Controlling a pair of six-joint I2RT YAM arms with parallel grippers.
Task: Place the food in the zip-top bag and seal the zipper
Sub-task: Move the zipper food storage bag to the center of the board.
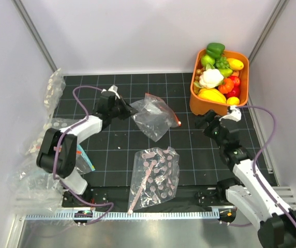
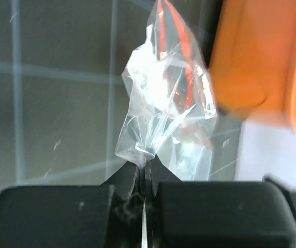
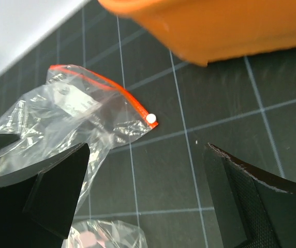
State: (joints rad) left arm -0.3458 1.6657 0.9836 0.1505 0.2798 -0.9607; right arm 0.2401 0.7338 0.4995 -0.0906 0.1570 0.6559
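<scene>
top external view, starting at the worktop's left edge: white-dotted bags (image 1: pixel 52 91) are heaped against the left wall. the left gripper (image 1: pixel 130 111) reaches toward the middle, nearer the far edge. its jaws are pressed together on the left corner of the zip-top bag (image 1: pixel 154 119), which lies crumpled at mid-worktop, closer to the far edge than the near one. the bag's long axis runs left to right, from the pinched corner toward the orange basket (image 1: pixel 210 106) in the far right corner. its zipper (image 3: pixel 106 82) slants from far-left to near-right, so the mouth faces that corner.

a pink-dotted bag (image 1: pixel 156 175) lies by the near edge, with bare mat (image 1: pixel 112 150) between the two bags. right of the zipper's end, a narrow strip of mat separates it from the basket. the right gripper (image 1: pixel 206 122) hangs there just in front of the basket, jaws spread wide, holding nothing. the cauliflower (image 1: pixel 210 78), green bell pepper (image 1: pixel 215 49) and orange round piece (image 1: pixel 226 85) sit in the basket among other toy produce.

only the left wrist view shows the pinch itself — a twist of film caught between the closed fingers, with the bag fanning away. the right wrist view shows a white slider (image 3: pixel 150 118) at the zipper's basket end — and the strip bowed rather than flat. whether the bag rests on the mat or is lifted, i cannot tell.
</scene>
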